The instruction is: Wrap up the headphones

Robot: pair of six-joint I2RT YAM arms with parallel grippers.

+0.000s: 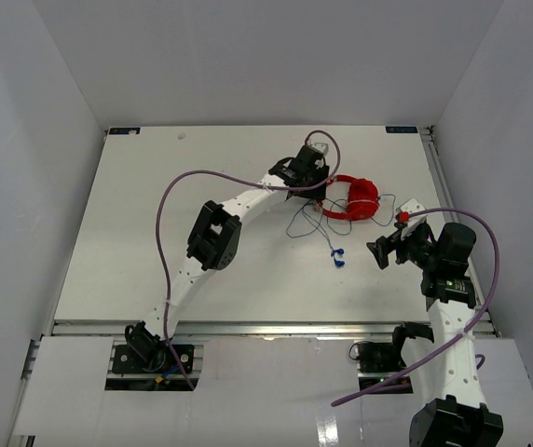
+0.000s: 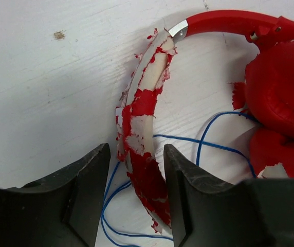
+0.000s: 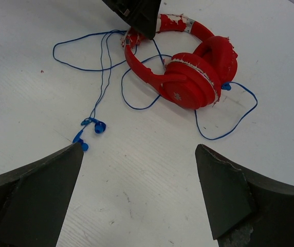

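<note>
A white table (image 1: 155,233), faintly scratched and marked by a small brown speck (image 2: 58,35), sits boxed in by plain white walls (image 1: 248,56). The red headphones (image 1: 352,197) lie right of its centre, their thin blue cable (image 3: 85,67) looping loose towards a blue plug (image 3: 98,126). The left gripper (image 2: 136,154) straddles the peeling headband (image 2: 142,118), jaws partway apart, not clamped. The right gripper (image 3: 139,149) hovers nearby, wide open and empty.

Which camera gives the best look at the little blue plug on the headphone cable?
The right wrist view: the blue plug lies unobstructed and fairly large. The top view shows it only as a tiny blue speck. The left wrist view misses it, showing just cable loops and the headband.
</note>
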